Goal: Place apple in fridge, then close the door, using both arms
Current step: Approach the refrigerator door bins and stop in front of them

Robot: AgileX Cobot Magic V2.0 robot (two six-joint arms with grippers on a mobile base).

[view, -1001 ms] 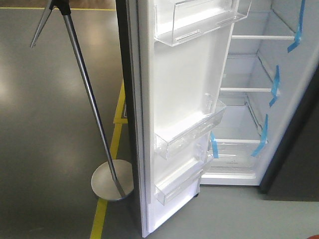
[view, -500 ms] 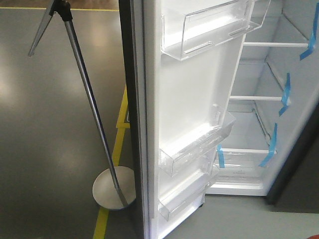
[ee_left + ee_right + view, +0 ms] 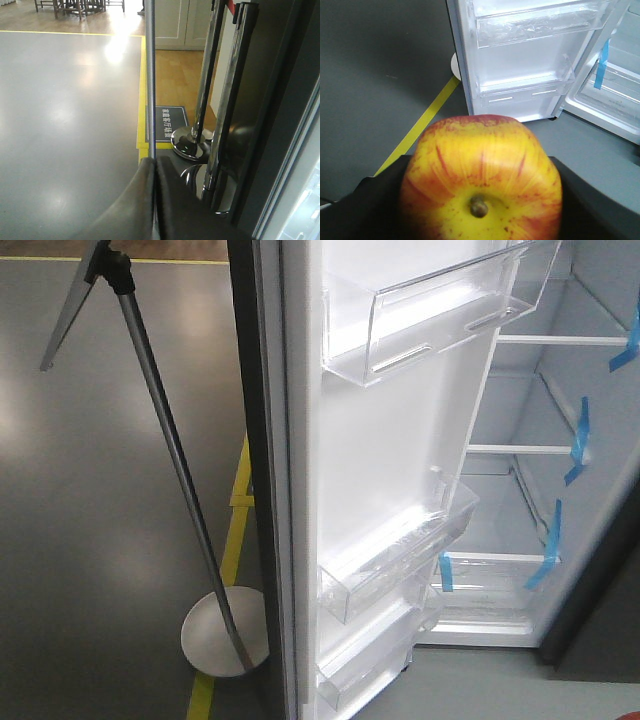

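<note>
Floor sign [image 3: 166, 125]: dark blue plate lying flat on the floor, just left of the chrome post base [image 3: 191, 144]. It carries one line of white Chinese characters, too blurred to read.

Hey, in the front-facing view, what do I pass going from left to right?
Slanted silver pole → open fridge door with its clear bins → fridge shelves.

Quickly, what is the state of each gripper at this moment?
Left gripper: closed, holding nothing visible.
Right gripper: closed on the apple.
</note>
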